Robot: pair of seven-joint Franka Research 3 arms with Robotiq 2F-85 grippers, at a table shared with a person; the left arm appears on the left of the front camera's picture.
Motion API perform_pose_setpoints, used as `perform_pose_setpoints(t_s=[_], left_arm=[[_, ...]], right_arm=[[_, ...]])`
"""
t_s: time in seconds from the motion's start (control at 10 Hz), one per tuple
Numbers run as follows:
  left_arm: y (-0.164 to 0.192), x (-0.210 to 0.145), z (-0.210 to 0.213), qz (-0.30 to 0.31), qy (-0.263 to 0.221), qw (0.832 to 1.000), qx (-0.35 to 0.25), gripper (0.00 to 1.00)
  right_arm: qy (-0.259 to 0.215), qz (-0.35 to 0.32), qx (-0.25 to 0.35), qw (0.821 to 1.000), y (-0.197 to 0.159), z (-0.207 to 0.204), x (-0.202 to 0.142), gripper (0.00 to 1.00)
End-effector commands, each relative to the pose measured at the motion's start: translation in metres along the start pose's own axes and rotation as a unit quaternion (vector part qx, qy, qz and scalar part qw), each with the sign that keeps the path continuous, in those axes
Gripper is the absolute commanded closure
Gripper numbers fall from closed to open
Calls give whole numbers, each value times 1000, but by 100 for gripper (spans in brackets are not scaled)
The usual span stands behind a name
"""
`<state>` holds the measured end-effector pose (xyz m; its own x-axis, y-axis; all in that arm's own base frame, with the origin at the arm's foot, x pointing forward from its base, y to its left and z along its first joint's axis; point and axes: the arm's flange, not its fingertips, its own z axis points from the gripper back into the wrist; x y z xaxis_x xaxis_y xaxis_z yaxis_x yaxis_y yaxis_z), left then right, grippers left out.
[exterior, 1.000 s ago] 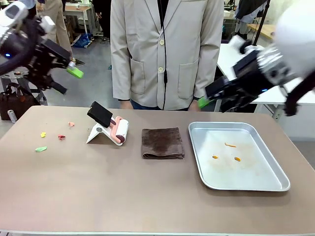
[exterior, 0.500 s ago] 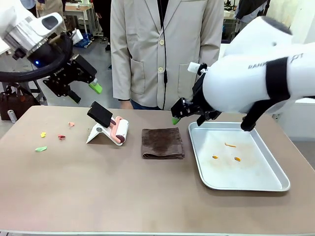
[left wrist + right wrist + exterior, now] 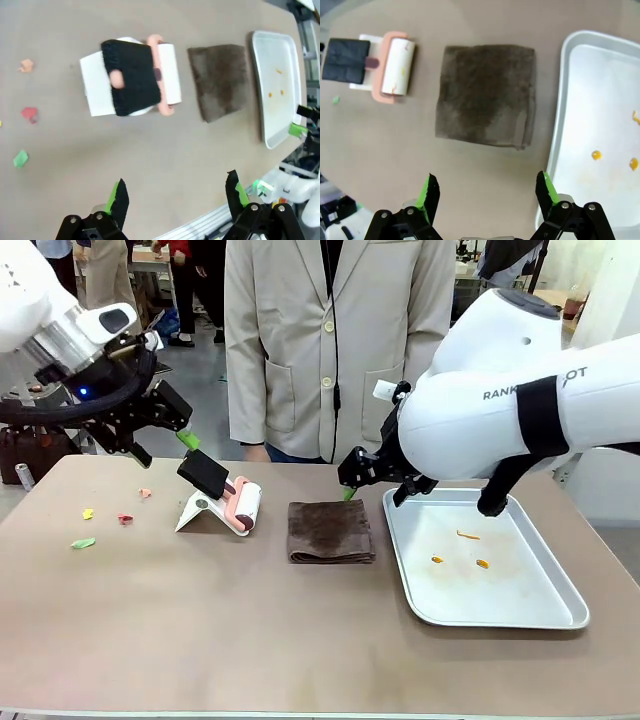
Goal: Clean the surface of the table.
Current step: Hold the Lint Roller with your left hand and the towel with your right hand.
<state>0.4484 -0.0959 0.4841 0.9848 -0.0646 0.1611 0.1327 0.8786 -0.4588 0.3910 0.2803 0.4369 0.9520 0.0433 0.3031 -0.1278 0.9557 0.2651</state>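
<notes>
The table has a taupe-brown top. Small coloured scraps lie on its left part. A lint roller with a pink handle rests on a white stand, and a folded brown cloth lies mid-table. My left gripper hangs open above the table's far left, just left of the roller's handle. In the left wrist view it looks down on the roller and the scraps. My right gripper hovers open over the cloth's far edge. From the right wrist, the gripper is seen above the cloth, empty.
A shallow metal tray holding a few orange bits sits on the table's right side, seen also in the right wrist view. A person in a beige jacket stands at the far edge.
Both arms swung down and inward. The left gripper dropped toward the roller's handle. The right one came from the far right to the cloth's far edge.
</notes>
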Motion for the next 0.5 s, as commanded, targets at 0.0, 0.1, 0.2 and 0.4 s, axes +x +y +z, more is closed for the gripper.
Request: perform_pose_setpoints(t_s=[0.0,0.1,0.2,0.4], left_arm=[[12,22,-13,58,-17,998,-11,0],[22,36,-21,69,-27,997,-19,0],[28,45,-27,72,-30,996,-33,0],[38,60,-40,86,-33,995,-44,0]], right_arm=[[5,-36,-2,999,7,0,7,0],[13,-48,-6,999,9,-2,9,0],[13,-49,-5,999,8,-4,9,0],[23,-59,-1,998,6,-6,12,0]])
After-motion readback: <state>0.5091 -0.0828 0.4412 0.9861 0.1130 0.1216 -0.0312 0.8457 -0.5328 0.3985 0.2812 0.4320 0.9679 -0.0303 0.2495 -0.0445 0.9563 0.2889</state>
